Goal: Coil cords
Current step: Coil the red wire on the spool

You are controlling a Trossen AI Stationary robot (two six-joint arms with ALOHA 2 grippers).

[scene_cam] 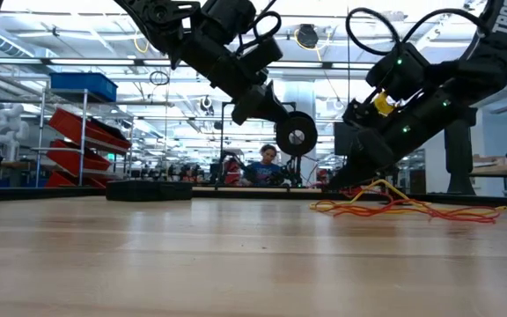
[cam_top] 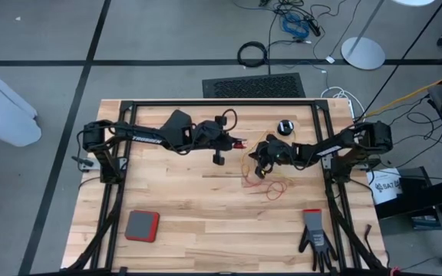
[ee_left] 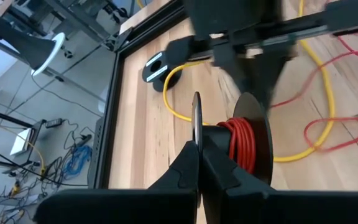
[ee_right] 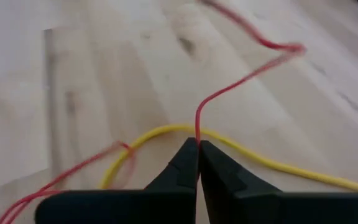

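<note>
red cord (ee_right: 229, 90): pinched between the closed fingers of the right gripper (ee_right: 197, 149), right down at the tabletop (cam_top: 206, 207); the rest trails off in a loose tangle around that gripper
yellow cord (ee_right: 272, 163): lying slack on the wood, passing just under the same pinch point; not picked up as far as I can tell
red reel (ee_left: 244, 146): held up off the wood, just left of the tangle, by the left gripper (ee_left: 197, 168), which is clamped shut on one flange; a fair few red turns already on it
other reel (cam_top: 285, 126): sitting on the tabletop just behind the tangle, looks untouched
progress: I'd say under halfway. Red is partly wound with plenty loose, yellow not started
extras: red pad (cam_top: 141, 225) and black glove (cam_top: 315, 239) well in front of the tangle, near the front edge
writing: white bucket (cam_top: 385, 186) beside the right arm's base has lettering starting "SAT", rest cut off
</note>
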